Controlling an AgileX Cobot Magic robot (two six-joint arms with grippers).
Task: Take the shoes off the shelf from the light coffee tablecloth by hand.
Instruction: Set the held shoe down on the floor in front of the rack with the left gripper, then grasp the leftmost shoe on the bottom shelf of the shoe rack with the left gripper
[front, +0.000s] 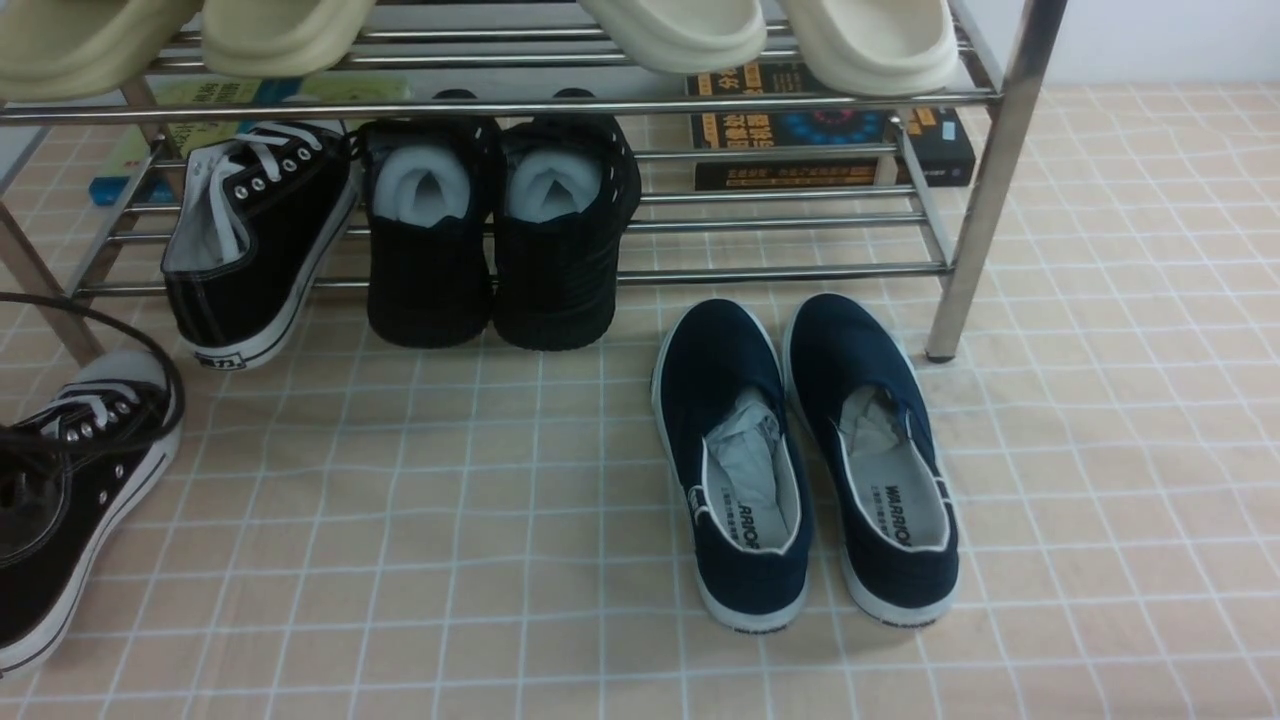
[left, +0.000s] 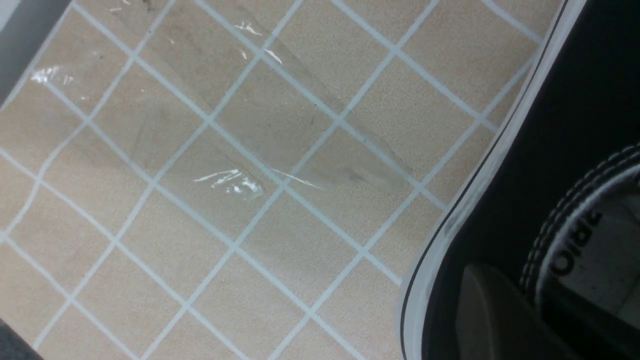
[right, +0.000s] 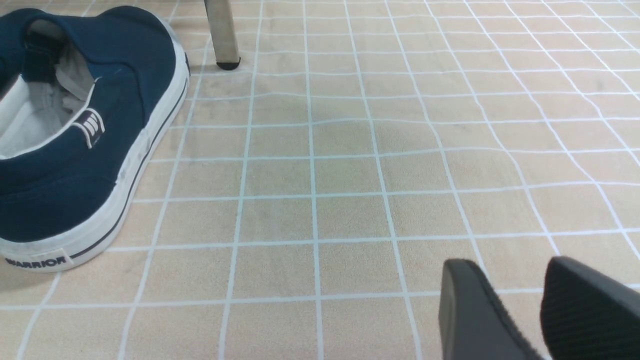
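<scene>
You've got the pair split. One black canvas lace-up sneaker (front: 255, 240) w/ white laces, metal eyelets & white rubber sole sits on the lower tier of the shiny chrome round-bar shelf (front: 985, 200), far left. It's toe-in and tilted, heel hanging out past the front bar. The second black canvas sneaker (front: 70, 500) is off the shelf at your left edge, over the light beige grid-lined tablecloth (front: 500, 520). Its white toe cap points toward the shelf; heel cut off by the frame.
</scene>
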